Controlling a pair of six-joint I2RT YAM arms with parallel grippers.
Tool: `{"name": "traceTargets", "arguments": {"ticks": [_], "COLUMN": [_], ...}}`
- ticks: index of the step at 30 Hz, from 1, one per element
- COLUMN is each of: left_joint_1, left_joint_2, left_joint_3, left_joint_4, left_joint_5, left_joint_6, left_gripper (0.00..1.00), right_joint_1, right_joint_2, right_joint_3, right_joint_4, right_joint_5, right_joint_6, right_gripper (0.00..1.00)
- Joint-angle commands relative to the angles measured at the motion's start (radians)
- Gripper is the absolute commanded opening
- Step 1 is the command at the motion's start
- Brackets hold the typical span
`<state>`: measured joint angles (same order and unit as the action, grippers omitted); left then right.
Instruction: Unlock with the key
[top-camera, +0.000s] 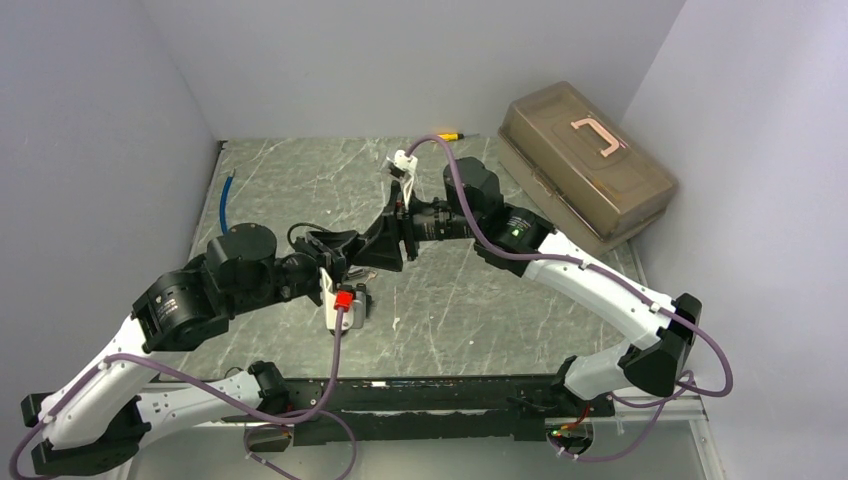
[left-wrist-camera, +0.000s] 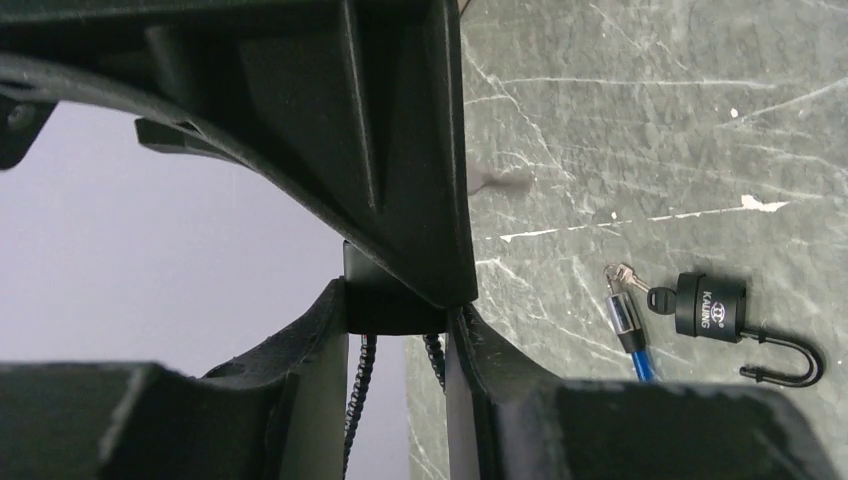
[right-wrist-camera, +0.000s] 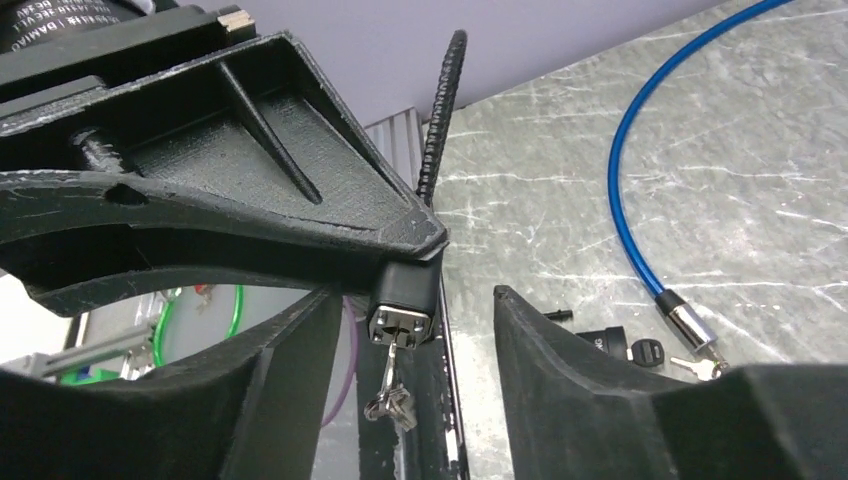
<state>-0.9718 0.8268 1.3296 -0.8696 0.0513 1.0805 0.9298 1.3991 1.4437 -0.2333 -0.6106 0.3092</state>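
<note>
Left gripper (left-wrist-camera: 397, 340) pinches a small black lock (right-wrist-camera: 403, 308), key (right-wrist-camera: 390, 385) hanging from it, seemingly untouched between right gripper's (right-wrist-camera: 418, 330) wide-apart jaws.

The box (top-camera: 590, 155) sits at the far right corner of the table (top-camera: 470, 320), against the wall. The cable (top-camera: 228, 200) lies at the far left. Its end (left-wrist-camera: 625, 320) lies just beside a padlock (left-wrist-camera: 712, 307) on the table, and a small key (left-wrist-camera: 660, 298) sticks in that padlock. The 2 arms meet over the middle. The left gripper (left-wrist-camera: 395, 330) holds a lock (right-wrist-camera: 405, 305) at its tip. The lock is between the 2 fingers (right-wrist-camera: 600, 400) of the right gripper (right-wrist-camera: 415, 300), which stand apart from it. 1 key (right-wrist-camera: 390, 385) hangs down from the lock.
</note>
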Motion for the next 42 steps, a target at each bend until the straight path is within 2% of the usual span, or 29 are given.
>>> {"name": "traceTargets", "arguments": {"ticks": [1,3,5,13,20,23,24,25,26,28,29,35,42], "left_joint_1": [0.025,0.032,0.040,0.065,0.070,0.069,0.069,0.070,0.074,0.095,0.108,0.187,0.254], "left_joint_2": [-0.018,-0.024,-0.028,-0.048,-0.060,-0.060,-0.060,-0.060,-0.061,-0.059,-0.060,-0.080,-0.108], "left_joint_3": [0.011,0.011,0.014,-0.005,-0.045,-0.049,-0.048,-0.045,-0.040,-0.027,-0.021,-0.025,-0.116], "left_joint_4": [0.159,0.155,0.151,0.156,0.148,0.137,0.131,0.123,0.118,0.105,0.101,0.057,0.052], "left_joint_5": [0.083,0.096,0.106,0.136,0.189,0.212,0.223,0.235,0.244,0.267,0.278,0.378,0.441], "left_joint_6": [-0.064,-0.076,-0.084,-0.133,-0.171,-0.182,-0.181,-0.180,-0.188,-0.221,-0.243,-0.430,-0.560], "left_gripper": [0.00,0.00,0.00,0.00,0.00,0.00,0.03,0.12,0.30,0.93,0.99,0.99,0.99], "right_joint_1": [-0.003,-0.004,-0.011,-0.018,-0.018,-0.017,-0.018,-0.017,-0.017,-0.017,-0.018,-0.017,0.004], "right_joint_2": [0.001,0.006,0.007,0.009,0.023,0.035,0.035,0.032,0.028,0.023,0.023,0.009,0.013], "right_joint_3": [0.056,0.057,0.050,0.065,0.075,0.084,0.082,0.074,0.067,0.069,0.074,0.117,0.219], "right_joint_4": [0.036,0.037,0.059,0.124,0.140,0.132,0.133,0.137,0.139,0.102,0.075,-0.148,-0.411], "right_joint_5": [0.026,0.048,0.049,0.050,0.063,0.070,0.078,0.084,0.083,0.075,0.068,-0.021,-0.097], "right_joint_6": [-0.013,-0.012,-0.005,0.027,0.053,0.059,0.054,0.052,0.049,0.009,-0.012,-0.233,-0.443], "right_gripper": [0.64,0.66,0.65,0.21,0.04,0.00,0.00,0.00,0.00,0.00,0.00,0.00,0.00]}}
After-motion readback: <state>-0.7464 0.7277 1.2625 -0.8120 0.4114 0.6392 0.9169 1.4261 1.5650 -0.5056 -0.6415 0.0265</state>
